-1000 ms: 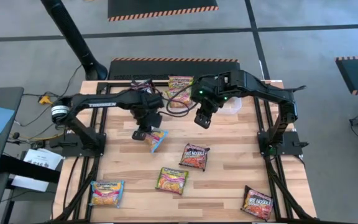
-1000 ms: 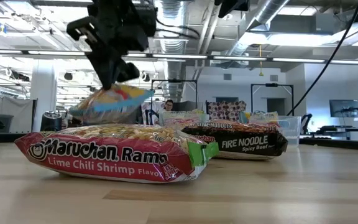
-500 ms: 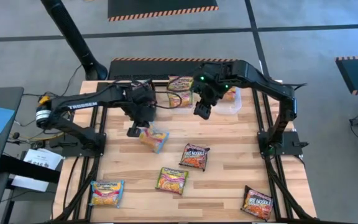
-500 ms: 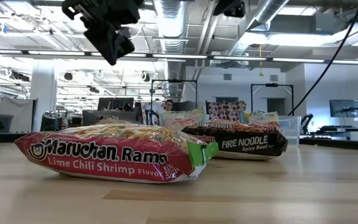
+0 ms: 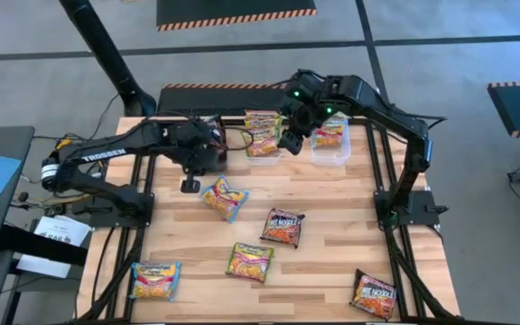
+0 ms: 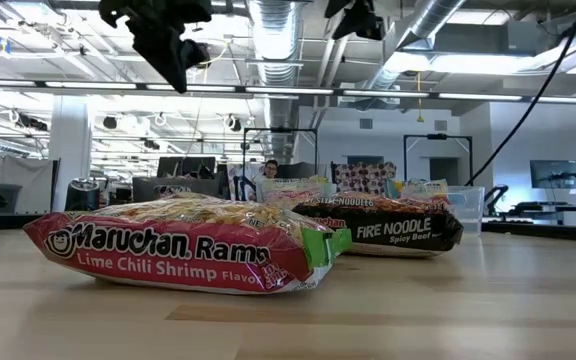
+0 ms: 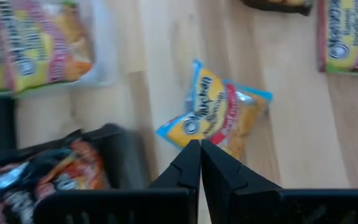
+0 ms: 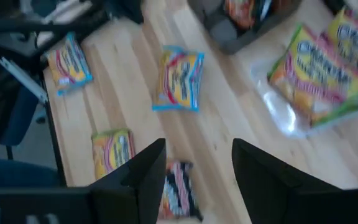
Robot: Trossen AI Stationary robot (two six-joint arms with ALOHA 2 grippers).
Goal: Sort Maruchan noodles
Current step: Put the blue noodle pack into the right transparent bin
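Maruchan noodles, stock on the tabletop [image 5: 332, 235], listed outward from my jaws.

Item 1: blue-edged yellow packet [image 5: 223, 198], lying loose on the wood just ahead of my left gripper [image 5: 190, 186]. My left jaws are pressed tight together, nothing between them; the packet is apart from them and unsorted.

Item 2: black tub [image 7: 114, 155], close beside my left jaws, holding at least one dark packet [image 7: 42, 177]. I judge this one filed.

Item 3: clear tub [image 5: 262, 144] with a yellow-and-pink packet [image 5: 261, 120] in it, beneath and just beside my right gripper [image 5: 288, 142]. My right jaws stand half open and empty.

Item 4: second clear tub [image 5: 330, 149], on the other side of my right jaws, with an orange packet [image 5: 329, 134] inside. Filed, in my judgement.

Item 5: dark Fire Noodle packet [image 5: 283, 227], farther out from both jaws, mid-tabletop. Unsorted.

Item 6: lime chili shrimp packet [image 5: 249, 261], beyond that, pink and green. Unsorted.

Item 7: yellow packet [image 5: 155, 279], at the far corner on my left side, well apart from the left jaws. Unsorted.

Item 8: second dark packet [image 5: 373, 293], at the far corner on my right side, well apart from the right jaws. Unsorted.

Tally, as I judge it: several packets sit in tubs and five lie loose, so the sorting is partly done. How many lie in each tub I cannot count.
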